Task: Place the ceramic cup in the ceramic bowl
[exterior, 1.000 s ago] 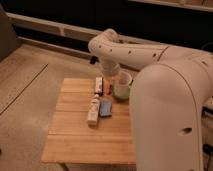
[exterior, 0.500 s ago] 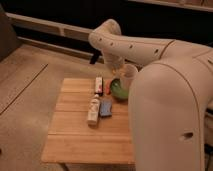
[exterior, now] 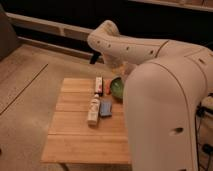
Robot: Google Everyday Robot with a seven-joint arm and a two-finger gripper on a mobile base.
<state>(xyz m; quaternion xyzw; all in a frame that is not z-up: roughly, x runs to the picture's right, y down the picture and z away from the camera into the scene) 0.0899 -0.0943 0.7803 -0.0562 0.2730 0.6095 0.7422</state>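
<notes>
The green ceramic bowl (exterior: 117, 88) sits at the right edge of the wooden table (exterior: 75, 136), partly hidden by my white arm. The ceramic cup (exterior: 124, 67) shows as a small pale shape just above and behind the bowl, off the table top. My gripper (exterior: 120, 65) is at the cup, at the end of the arm that arcs in from the right, and holds it above the bowl. The arm's bulk hides most of the cup and the bowl's right side.
A long white bottle (exterior: 93, 107) lies in the middle of the table with a small blue block (exterior: 105, 107) beside it. A white packet (exterior: 99, 83) and a red item (exterior: 108, 88) lie left of the bowl. A dark wall stands behind.
The cup has risen higher over the bowl and moved slightly right and up with the gripper. The arm has swung higher over the table's back right corner.
</notes>
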